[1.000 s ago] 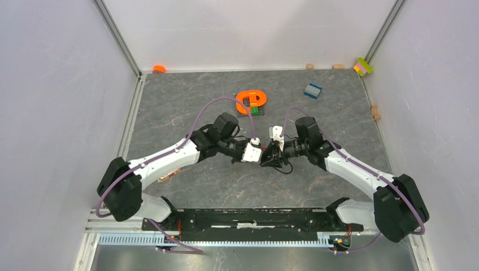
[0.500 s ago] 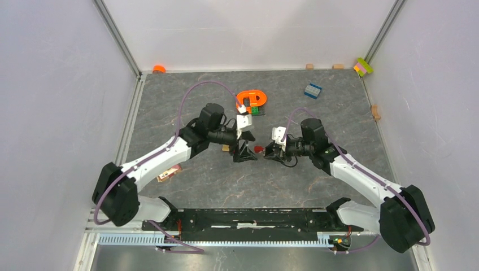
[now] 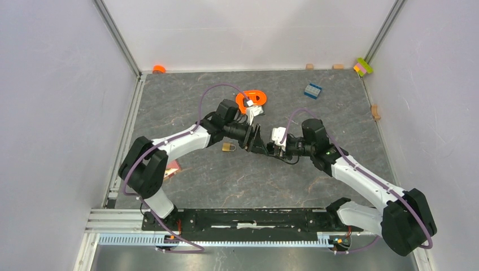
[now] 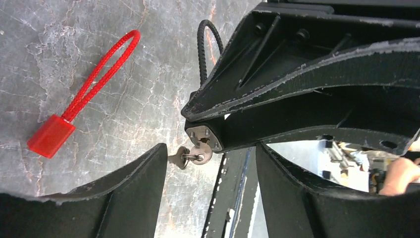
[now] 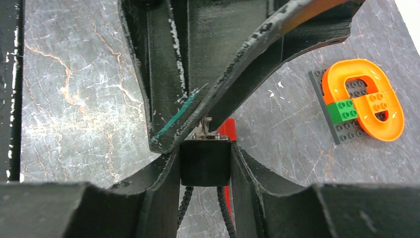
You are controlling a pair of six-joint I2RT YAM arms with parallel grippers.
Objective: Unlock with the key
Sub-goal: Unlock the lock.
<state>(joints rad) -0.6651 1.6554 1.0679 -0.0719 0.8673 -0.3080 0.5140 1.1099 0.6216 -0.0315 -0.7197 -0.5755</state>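
Note:
My right gripper (image 5: 205,154) is shut on a small black padlock (image 5: 205,162), whose black cable shackle (image 5: 184,201) hangs towards the wrist. A silver key (image 4: 202,151) sits in the lock's keyhole, with a second key (image 4: 176,158) on its ring. My left gripper (image 4: 210,154) is open, and its fingers (image 4: 126,196) stand on either side of the key without touching it. In the top view the left gripper (image 3: 258,141) and right gripper (image 3: 270,148) meet tip to tip at mid table.
A red cable lock (image 4: 50,135) lies on the table beneath the grippers. A brass padlock (image 3: 228,147) lies just left of them. An orange ring on a brick plate (image 3: 252,99) sits behind, and a blue brick (image 3: 312,90) is at back right.
My left gripper has swung back from over the brass padlock to the right gripper and now faces the key. The right gripper has kept hold of the black padlock.

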